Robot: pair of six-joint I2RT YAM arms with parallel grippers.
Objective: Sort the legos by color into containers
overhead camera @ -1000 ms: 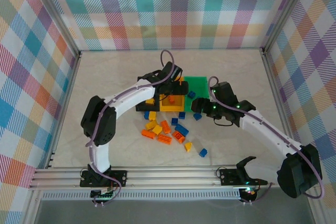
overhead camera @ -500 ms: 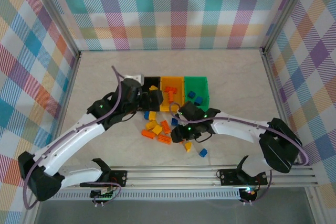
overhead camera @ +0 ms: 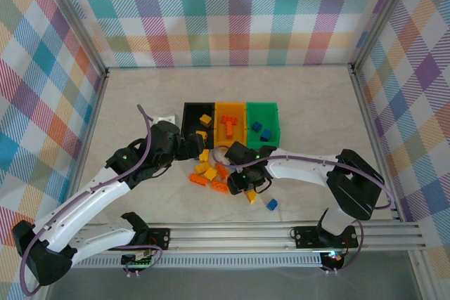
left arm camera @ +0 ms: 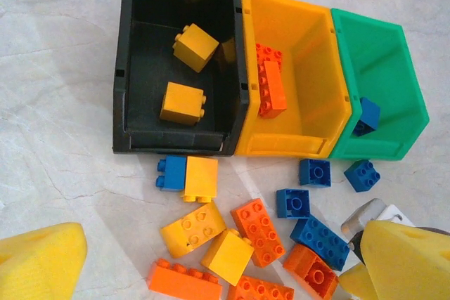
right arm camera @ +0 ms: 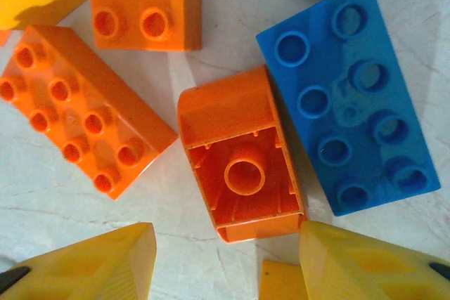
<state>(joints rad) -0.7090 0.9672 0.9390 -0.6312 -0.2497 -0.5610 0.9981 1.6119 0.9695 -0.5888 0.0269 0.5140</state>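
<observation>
The right wrist view shows an orange lego (right arm camera: 242, 166) lying hollow-side up.

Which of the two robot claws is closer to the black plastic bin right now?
Left. The left gripper sits just in front of the black plastic bin's near wall; the right gripper is farther off, low over the loose bricks.

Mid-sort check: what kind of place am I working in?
Probably a lab test cell, not a home: plaid cloth walls, an aluminium frame around the marble-look tabletop, mounting rails at its near edge.
</observation>
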